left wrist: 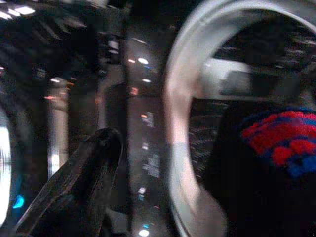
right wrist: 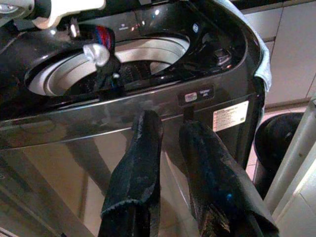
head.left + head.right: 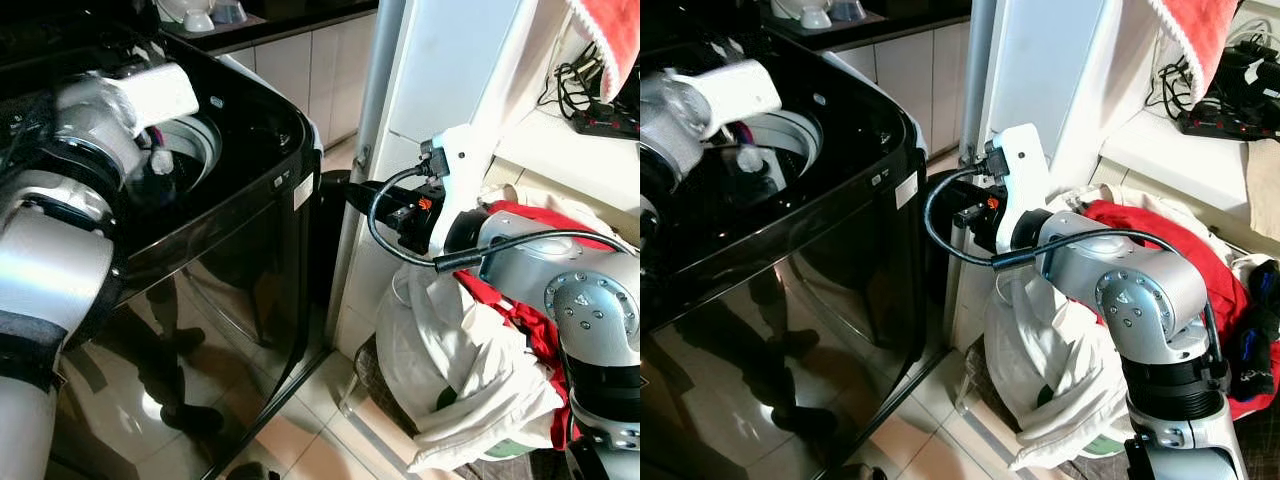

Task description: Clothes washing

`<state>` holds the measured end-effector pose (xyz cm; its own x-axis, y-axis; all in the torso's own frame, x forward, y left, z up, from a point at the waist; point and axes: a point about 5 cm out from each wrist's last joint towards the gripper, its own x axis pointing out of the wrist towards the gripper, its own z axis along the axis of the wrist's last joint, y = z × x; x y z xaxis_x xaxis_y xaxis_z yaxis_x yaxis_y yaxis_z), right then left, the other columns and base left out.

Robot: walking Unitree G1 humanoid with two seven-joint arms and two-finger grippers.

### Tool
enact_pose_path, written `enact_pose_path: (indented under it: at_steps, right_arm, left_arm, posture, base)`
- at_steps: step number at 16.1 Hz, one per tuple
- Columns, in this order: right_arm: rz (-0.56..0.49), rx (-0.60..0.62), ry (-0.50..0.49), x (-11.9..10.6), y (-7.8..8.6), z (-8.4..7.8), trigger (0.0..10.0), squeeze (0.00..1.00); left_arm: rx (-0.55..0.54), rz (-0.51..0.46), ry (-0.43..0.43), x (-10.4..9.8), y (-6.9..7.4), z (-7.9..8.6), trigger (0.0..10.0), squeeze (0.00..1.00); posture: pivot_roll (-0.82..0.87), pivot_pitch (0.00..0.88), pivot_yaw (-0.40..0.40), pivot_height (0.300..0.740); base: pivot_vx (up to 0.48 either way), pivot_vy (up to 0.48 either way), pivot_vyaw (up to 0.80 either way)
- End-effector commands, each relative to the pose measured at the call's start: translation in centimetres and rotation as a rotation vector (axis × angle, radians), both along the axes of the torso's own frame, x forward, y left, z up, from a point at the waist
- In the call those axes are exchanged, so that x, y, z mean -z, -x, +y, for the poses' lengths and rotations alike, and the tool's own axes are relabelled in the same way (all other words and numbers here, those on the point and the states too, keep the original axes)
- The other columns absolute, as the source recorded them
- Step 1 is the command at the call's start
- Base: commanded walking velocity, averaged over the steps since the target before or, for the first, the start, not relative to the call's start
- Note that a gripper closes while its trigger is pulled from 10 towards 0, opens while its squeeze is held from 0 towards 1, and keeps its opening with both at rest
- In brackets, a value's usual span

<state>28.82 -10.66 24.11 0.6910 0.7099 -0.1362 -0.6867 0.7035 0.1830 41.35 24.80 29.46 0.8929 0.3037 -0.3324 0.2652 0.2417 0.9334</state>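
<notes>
The left gripper (image 2: 106, 57) is open and letting go of a dark red-and-blue garment (image 1: 276, 143) over the washer's (image 3: 240, 230) open drum, while the right gripper (image 2: 182, 163), parted and empty, waits beside a laundry heap (image 3: 1060, 350) yet to load.

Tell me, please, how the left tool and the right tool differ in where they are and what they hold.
The left tool is over the open drum of the washing machine, while the right tool hangs in front of the machine's dark front panel. The left tool is open and letting go of a red and blue garment; the right tool is open with nothing between its fingers. Both have black fingers on silver arms.
</notes>
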Motion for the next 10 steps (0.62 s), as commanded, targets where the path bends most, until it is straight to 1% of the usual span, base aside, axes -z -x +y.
enact_pose_path:
  at_steps: [1,2,3,4,5,6,7,8,9,10]
  right_arm:
    - [0.006,0.012,0.004,0.1,0.0,-0.4,10.0,0.0]
    - [0.003,0.011,0.005,0.1,0.0,-0.3,10.0,0.0]
    - [0.001,0.013,0.007,0.2,-0.1,-0.3,10.0,0.0]
    - [-0.002,0.013,0.004,0.1,-0.1,-0.3,10.0,0.0]
    - [-0.002,0.014,0.001,0.1,-0.1,-0.3,10.0,0.0]
    - [-0.003,0.016,0.006,0.2,-0.1,-0.4,10.0,0.0]
    - [-0.005,0.016,0.003,0.2,-0.1,-0.4,10.0,0.0]
    - [-0.005,0.018,0.006,0.2,-0.1,-0.4,10.0,0.0]
    - [-0.007,0.017,0.005,0.2,-0.1,-0.4,10.0,0.0]
    - [-0.007,0.019,0.008,0.2,-0.1,-0.4,10.0,0.0]
  left_arm:
    - [0.035,0.087,-0.019,-0.1,0.1,-0.3,10.0,0.0]
    - [0.003,-0.079,-0.034,-1.6,-0.1,-0.1,10.0,0.0]
    - [0.051,0.103,-0.06,-0.2,0.1,-0.3,10.0,0.0]
    - [0.021,-0.067,-0.033,-1.5,-0.1,-0.2,10.0,0.0]
    - [0.032,0.055,0.039,-0.3,0.0,-0.3,10.0,0.0]
    - [0.021,-0.045,-0.034,-1.1,-0.1,-0.2,10.0,0.0]
    - [0.063,-0.004,-0.047,-0.8,-0.1,-0.4,10.0,0.0]
    - [0.074,0.01,-0.05,-0.5,-0.2,-0.7,10.0,0.0]
    - [0.052,-0.083,-0.029,-1.2,-0.3,-0.6,10.0,0.0]
    - [0.082,0.088,-0.048,0.4,-0.1,-1.0,10.0,0.0]
  posture:
    - [-0.01,0.0,0.001,0.74]
    - [-0.01,0.0,-0.002,0.74]
    - [-0.01,0.0,-0.003,0.74]
    - [-0.01,0.0,0.003,0.74]
    - [-0.01,0.0,-0.001,0.74]
    - [-0.01,0.0,0.006,0.74]
    - [-0.01,0.0,0.002,0.74]
    - [-0.01,0.0,0.006,0.74]
    - [-0.01,0.0,0.004,0.74]
    - [-0.01,0.0,0.007,0.74]
  base:
    - [0.0,0.0,0.0]
    - [0.0,0.0,0.0]
    - [0.0,0.0,0.0]
    - [0.0,0.0,0.0]
    - [0.0,0.0,0.0]
    - [0.0,0.0,0.0]
    - [0.0,0.0,0.0]
    - [0.0,0.0,0.0]
    - [0.0,0.0,0.0]
    - [0.0,0.0,0.0]
